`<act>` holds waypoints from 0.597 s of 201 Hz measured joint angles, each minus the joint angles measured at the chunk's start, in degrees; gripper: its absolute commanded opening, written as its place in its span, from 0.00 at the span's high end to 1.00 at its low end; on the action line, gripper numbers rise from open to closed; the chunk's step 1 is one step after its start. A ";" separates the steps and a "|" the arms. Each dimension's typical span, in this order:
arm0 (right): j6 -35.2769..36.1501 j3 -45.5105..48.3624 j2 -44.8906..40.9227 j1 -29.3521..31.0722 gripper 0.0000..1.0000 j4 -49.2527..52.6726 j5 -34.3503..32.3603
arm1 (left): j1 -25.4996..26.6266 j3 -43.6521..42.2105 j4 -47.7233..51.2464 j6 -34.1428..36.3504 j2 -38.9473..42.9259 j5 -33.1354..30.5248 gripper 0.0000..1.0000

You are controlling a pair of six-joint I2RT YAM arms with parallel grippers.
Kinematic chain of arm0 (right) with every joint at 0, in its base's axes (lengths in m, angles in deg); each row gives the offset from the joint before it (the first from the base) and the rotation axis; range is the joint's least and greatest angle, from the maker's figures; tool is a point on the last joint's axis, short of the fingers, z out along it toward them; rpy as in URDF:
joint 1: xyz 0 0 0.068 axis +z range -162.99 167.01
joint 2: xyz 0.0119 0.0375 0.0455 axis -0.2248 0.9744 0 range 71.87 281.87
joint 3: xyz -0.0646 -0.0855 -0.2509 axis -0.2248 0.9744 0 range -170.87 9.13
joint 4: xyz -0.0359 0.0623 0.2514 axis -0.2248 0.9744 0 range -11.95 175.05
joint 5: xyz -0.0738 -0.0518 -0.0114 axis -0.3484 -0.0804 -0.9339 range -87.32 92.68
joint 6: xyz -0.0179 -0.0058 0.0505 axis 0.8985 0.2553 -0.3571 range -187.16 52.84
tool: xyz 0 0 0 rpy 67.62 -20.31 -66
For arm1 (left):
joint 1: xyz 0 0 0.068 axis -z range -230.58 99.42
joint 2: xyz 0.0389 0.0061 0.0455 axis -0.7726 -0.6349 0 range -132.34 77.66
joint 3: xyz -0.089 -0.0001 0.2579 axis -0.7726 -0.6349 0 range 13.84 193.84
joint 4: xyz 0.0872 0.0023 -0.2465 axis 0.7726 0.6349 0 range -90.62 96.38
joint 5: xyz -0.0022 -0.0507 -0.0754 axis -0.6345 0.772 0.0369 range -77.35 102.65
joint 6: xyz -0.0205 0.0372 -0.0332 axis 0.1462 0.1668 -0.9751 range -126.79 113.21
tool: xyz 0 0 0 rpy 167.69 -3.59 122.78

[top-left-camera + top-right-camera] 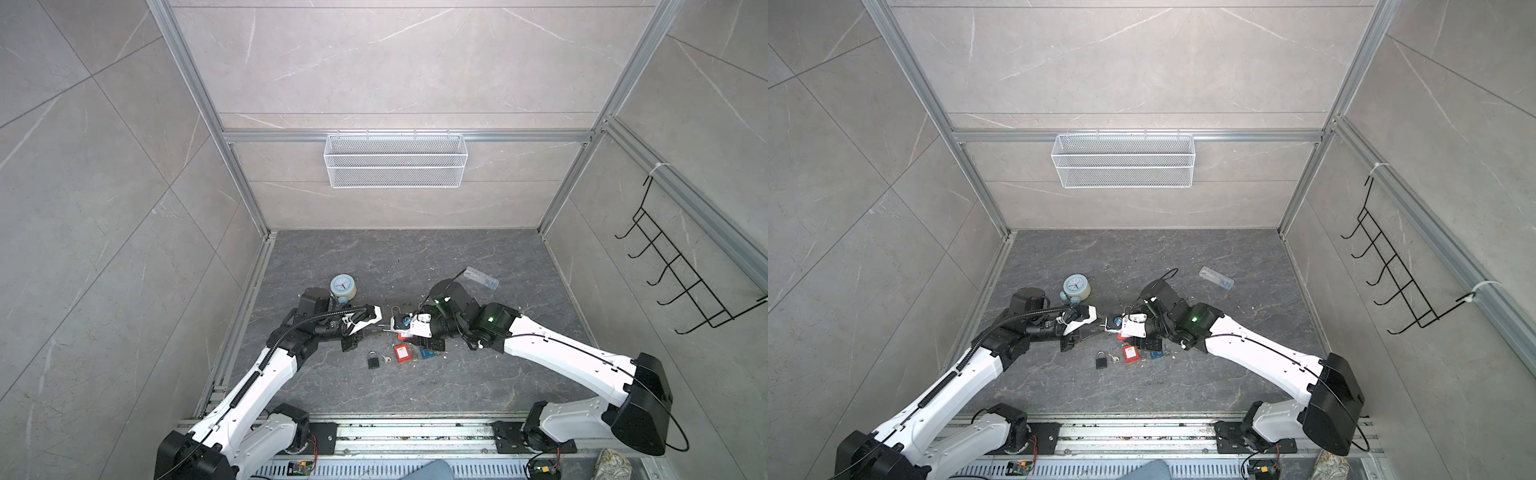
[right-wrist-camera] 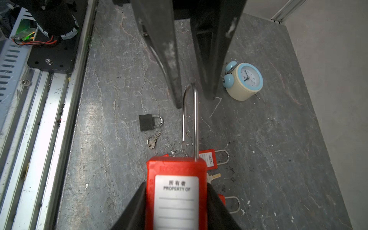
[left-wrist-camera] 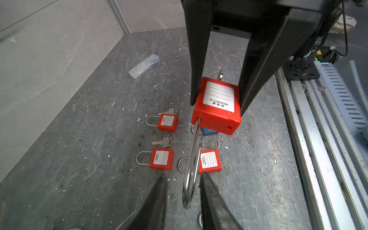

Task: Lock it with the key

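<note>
My right gripper is shut on the body of a red padlock, labelled "PROPERTY OF", and holds it above the table. The padlock's long steel shackle stands unlatched: one leg sits in the body, the other hangs free beside an empty hole. A key sticks out of the far end of the body. My left gripper is open, its two fingers either side of the shackle's bend. One finger is close beside the steel and the other stands clear of it. In both top views the grippers meet at mid table.
Three more red padlocks with loose keys lie below, next to a blue padlock. A black padlock and its key are nearby. An alarm clock, a clear box and a wall basket are also present.
</note>
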 measured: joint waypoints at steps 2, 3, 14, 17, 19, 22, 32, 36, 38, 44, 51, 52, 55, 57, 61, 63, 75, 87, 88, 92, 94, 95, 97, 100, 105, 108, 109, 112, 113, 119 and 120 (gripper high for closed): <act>0.04 0.00 -0.02 0.00 0.76 0.00 0.00 | 0.04 0.00 -0.02 0.00 -0.02 -0.02 0.76; 0.13 0.00 -0.04 0.00 0.76 -0.02 -0.02 | 0.04 0.00 -0.02 0.00 -0.02 -0.02 0.76; 0.35 0.00 -0.13 0.00 0.76 0.00 -0.04 | 0.09 0.00 0.02 -0.02 -0.20 0.00 0.79; 0.42 0.00 -0.15 0.00 0.76 -0.02 -0.04 | 0.09 0.00 0.04 0.02 -0.26 0.02 0.81; 0.46 0.00 -0.15 0.00 0.76 -0.02 -0.04 | 0.11 0.00 0.07 -0.04 -0.31 0.02 0.81; 0.57 0.00 -0.17 0.00 0.76 -0.02 -0.04 | 0.15 0.00 0.04 0.09 -0.35 0.02 0.83; 0.79 0.00 -0.26 0.00 0.76 -0.02 -0.04 | 0.28 0.00 0.09 0.11 -0.48 0.11 0.88; 0.87 0.00 -0.26 0.00 0.76 -0.02 -0.04 | 0.35 0.00 0.11 0.22 -0.55 0.15 0.90; 0.92 0.00 -0.28 0.00 0.75 -0.02 -0.04 | 0.35 0.00 0.13 0.15 -0.57 0.17 0.91; 1.03 0.00 -0.33 0.00 0.76 0.00 -0.04 | 0.37 0.02 0.17 0.26 -0.66 0.26 0.95; 1.27 0.00 -0.37 0.00 0.75 0.15 -0.09 | 0.42 0.09 0.28 0.31 -0.79 0.59 0.99; 1.38 0.00 -0.37 0.00 0.75 0.20 -0.09 | 0.42 0.11 0.33 0.37 -0.81 0.66 1.00; 1.49 0.00 -0.37 0.00 0.75 0.26 -0.13 | 0.44 0.15 0.50 0.31 -0.87 0.83 1.00; 1.66 0.00 -0.37 -0.02 0.74 0.35 -0.09 | 0.46 0.17 0.55 0.63 -0.92 0.92 1.00; 1.86 0.00 -0.39 -0.07 0.74 0.46 -0.07 | 0.46 0.22 0.68 0.72 -1.01 1.11 1.00; 1.92 0.00 -0.39 -0.07 0.73 0.50 -0.07 | 0.46 0.26 0.76 0.63 -1.07 1.25 1.00; 2.27 0.00 -0.44 -0.07 0.67 0.70 -0.31 | 0.59 0.59 1.44 0.63 -1.57 1.77 1.00; 2.32 0.00 -0.52 -0.07 0.52 0.74 -0.68 | 0.66 1.11 1.92 0.63 -2.12 1.97 1.00; 2.34 0.00 -0.52 -0.07 0.50 0.74 -0.74 | 0.66 1.18 1.97 0.61 -2.21 1.97 1.00; 2.32 0.00 -0.61 -0.07 0.43 0.72 -0.92 | 0.66 1.38 2.01 0.61 -2.38 2.03 1.00; 2.29 0.00 -0.68 -0.07 0.41 0.70 -1.01 | 0.66 1.44 2.03 0.59 -2.45 2.10 1.00; 2.34 0.00 -0.70 -0.04 0.39 0.70 -1.05 | 0.66 1.51 2.03 0.59 -2.51 2.23 1.00; 2.34 0.00 -0.79 -0.04 0.37 0.61 -1.25 | 0.68 1.62 2.14 0.57 -2.60 2.47 1.00; 2.21 0.00 -0.87 -0.07 0.33 0.46 -1.51 | 0.70 1.73 2.23 0.46 -2.73 2.78 1.00; 2.62 0.00 -1.09 -0.07 0.29 0.02 -1.88 | 0.74 1.88 2.29 0.35 -2.93 3.17 1.00; 2.27 0.00 -1.27 -0.07 0.26 -0.15 -2.21 | 0.74 1.97 2.32 0.20 -3.04 3.34 1.00; 2.43 0.00 -1.31 -0.07 0.26 -0.22 -2.27 | 0.74 2.01 2.34 0.17 -3.10 3.41 1.00; 2.58 0.00 -1.46 -0.07 0.23 -0.44 -2.54 | 0.74 2.10 2.40 0.11 -3.21 3.50 1.00; 2.25 0.00 -1.53 -0.07 0.22 -0.46 -2.64 | 0.74 2.12 2.43 0.09 -3.26 3.52 1.00; 2.54 0.00 -1.86 -0.07 0.13 -0.63 -3.06 | 0.83 2.14 2.38 -0.26 -3.50 3.76 1.00; 2.16 0.00 -1.92 -0.07 0.12 -0.61 -3.23 | 0.85 2.14 2.36 -0.31 -3.54 3.78 1.00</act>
